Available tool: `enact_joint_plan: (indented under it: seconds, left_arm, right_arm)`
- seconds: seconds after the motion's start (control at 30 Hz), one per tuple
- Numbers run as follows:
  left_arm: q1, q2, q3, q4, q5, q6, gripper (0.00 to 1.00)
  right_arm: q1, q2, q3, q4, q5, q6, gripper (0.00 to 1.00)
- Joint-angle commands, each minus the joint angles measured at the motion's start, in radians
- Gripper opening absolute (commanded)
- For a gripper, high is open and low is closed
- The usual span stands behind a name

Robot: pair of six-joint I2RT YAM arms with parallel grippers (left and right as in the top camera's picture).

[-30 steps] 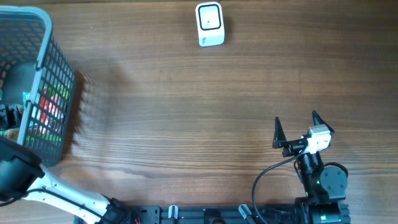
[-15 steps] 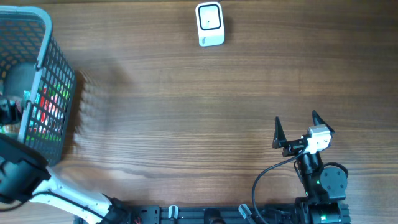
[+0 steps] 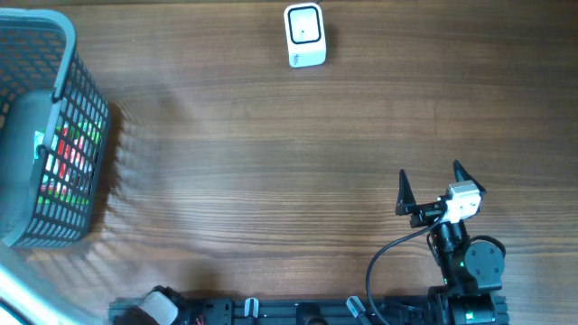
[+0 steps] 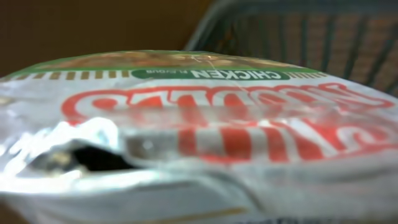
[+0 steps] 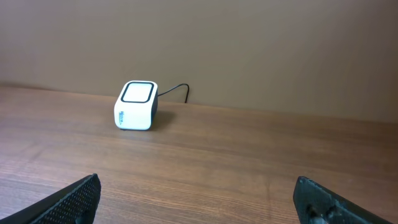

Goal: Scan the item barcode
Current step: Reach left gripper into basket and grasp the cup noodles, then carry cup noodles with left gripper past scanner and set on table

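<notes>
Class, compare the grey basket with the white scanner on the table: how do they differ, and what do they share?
The basket is grey open mesh; the scanner is a solid white box with a dark-framed top. The basket is far larger than the scanner. The basket holds something colourful; the scanner holds nothing and trails a cable. Both stand on the wooden table.

Only one word was properly readable, on the noodle pack
"CHICKEN" sat upside down in white on the green strip at its top edge. The big red lettering under it was too blurry to spell out, and the mark on the white scanner was too tiny.
</notes>
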Motion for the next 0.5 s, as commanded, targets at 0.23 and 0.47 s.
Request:
enact_joint_plan:
  seconds: [0.23, 0.47]
  left_arm:
    - [-0.496, -0.197, 0.003, -0.28, 0.142, -0.43, 0.72]
    - [-0.847, -0.014, 0.003, -0.395, -0.098, -0.618, 0.74]
  right_arm:
    - [-0.005, -0.004, -0.001, 0.005, -0.012, -0.011, 1.0]
    - [-0.005, -0.004, -0.001, 0.005, -0.012, -0.012, 1.0]
